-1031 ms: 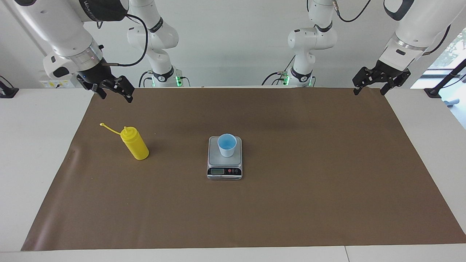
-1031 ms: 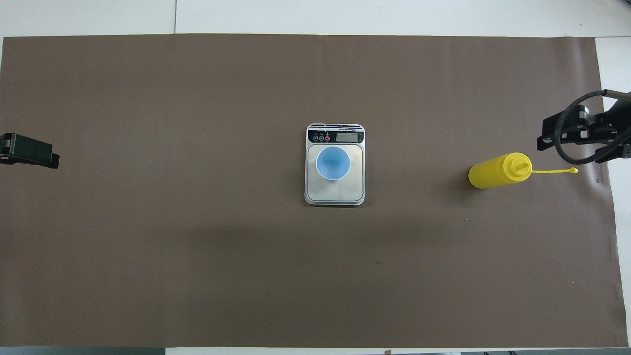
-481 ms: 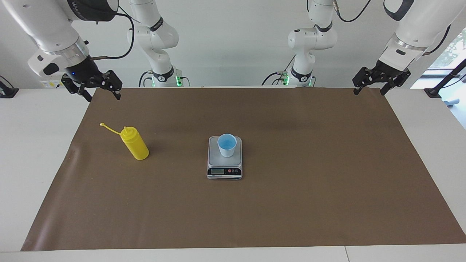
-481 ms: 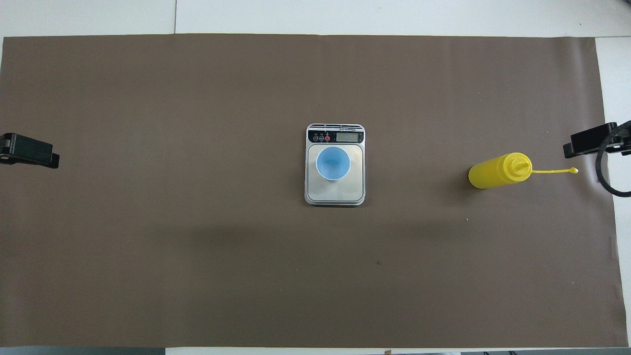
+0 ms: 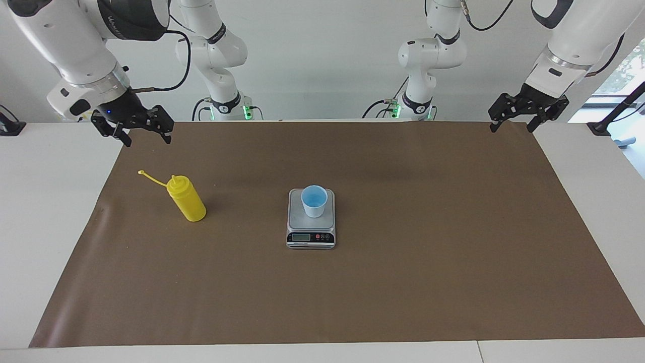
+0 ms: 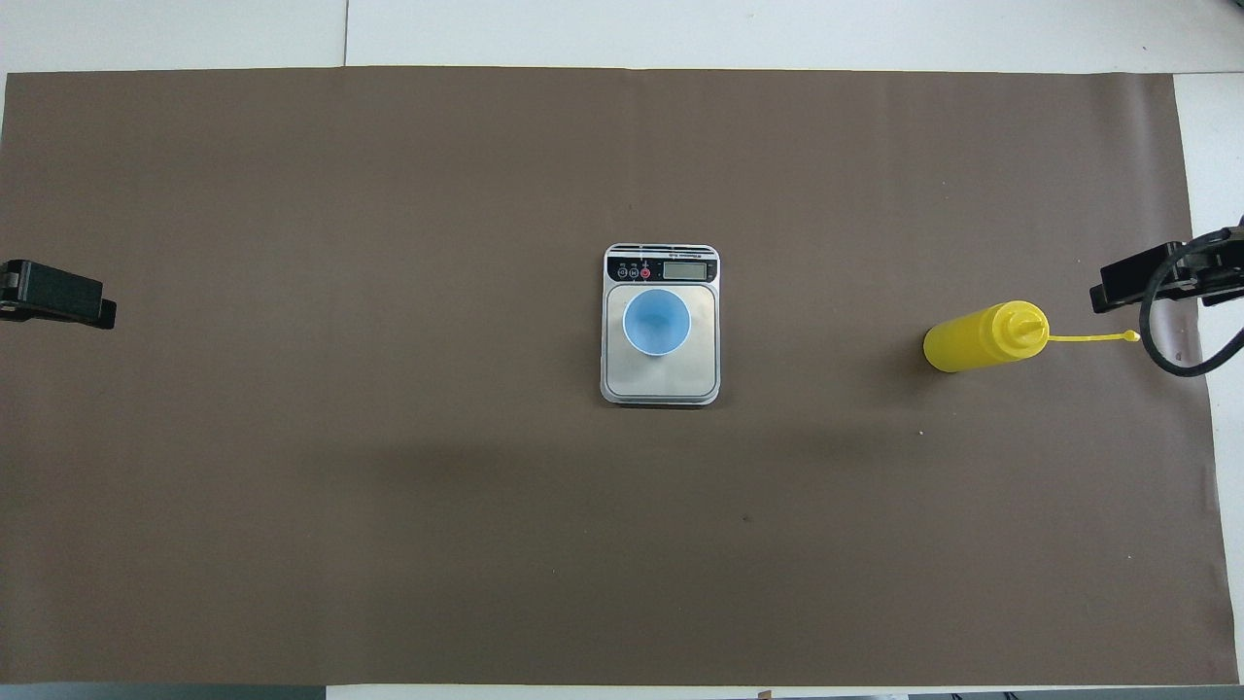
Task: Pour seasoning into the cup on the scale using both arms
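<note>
yellow squeeze bottle (image 5: 187,201) upright, cap strap dangling open

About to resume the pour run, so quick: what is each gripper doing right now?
Left gripper: open, holding nothing, waiting in the air at its own end of the table.
Right gripper: open, holding nothing, in the air near the yellow bottle.

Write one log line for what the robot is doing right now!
right gripper: open, over mat edge near bottle | left gripper: open, waiting | cup: on scale
</note>
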